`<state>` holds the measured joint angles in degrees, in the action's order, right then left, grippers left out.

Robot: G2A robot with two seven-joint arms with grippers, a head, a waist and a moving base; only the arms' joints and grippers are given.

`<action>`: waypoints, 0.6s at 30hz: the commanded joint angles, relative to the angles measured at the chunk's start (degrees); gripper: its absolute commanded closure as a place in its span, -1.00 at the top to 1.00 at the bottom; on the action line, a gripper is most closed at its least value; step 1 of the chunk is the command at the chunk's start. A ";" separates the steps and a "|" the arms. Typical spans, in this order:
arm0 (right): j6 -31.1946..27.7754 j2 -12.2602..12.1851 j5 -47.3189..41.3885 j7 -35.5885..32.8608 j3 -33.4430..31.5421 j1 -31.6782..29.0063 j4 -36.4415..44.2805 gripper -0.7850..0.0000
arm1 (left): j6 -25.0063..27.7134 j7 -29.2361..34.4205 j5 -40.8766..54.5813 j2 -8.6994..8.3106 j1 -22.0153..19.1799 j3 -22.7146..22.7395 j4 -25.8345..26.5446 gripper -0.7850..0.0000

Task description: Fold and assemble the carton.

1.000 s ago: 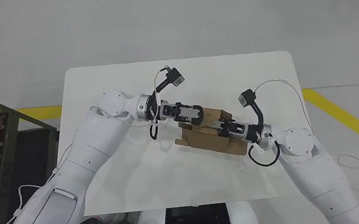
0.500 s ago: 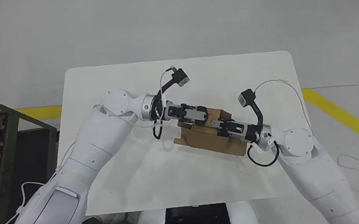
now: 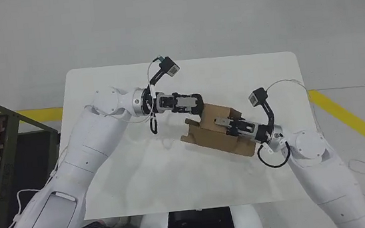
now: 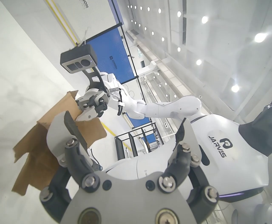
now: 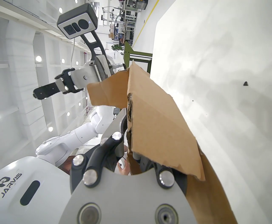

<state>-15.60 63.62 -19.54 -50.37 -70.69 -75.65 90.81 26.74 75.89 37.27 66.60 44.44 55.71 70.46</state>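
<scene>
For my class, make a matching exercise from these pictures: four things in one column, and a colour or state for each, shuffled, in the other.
Column one:
1 left pincer
2 right pincer
3 carton
4 table

Column two:
A white
B shut on the carton
C brown
D open, holding nothing

Pairs: 1-D; 2-B; 3-C; 4-A.

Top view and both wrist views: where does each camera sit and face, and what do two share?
Top view: overhead, looking down on the table; left gripper and right gripper show.
Left wrist view: on the left wrist, past the open left gripper towards the right gripper.
Right wrist view: on the right wrist, along the carton its gripper clamps.
All share the carton.
</scene>
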 commanded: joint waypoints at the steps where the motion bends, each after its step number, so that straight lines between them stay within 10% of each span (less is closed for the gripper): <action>1: -0.08 -0.17 -0.60 -0.42 -0.89 -0.38 0.46 -1.00 | -0.38 -0.28 -0.70 -0.57 0.83 1.93 0.91 1.00; 18: 0.27 -1.41 -0.91 -3.46 -5.90 -3.19 6.21 -1.00 | -7.87 -0.49 -4.55 -2.27 5.04 5.71 6.96 1.00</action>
<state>-15.45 62.24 -20.65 -53.78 -76.63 -78.81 96.92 19.16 75.40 32.62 64.34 49.44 61.40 77.31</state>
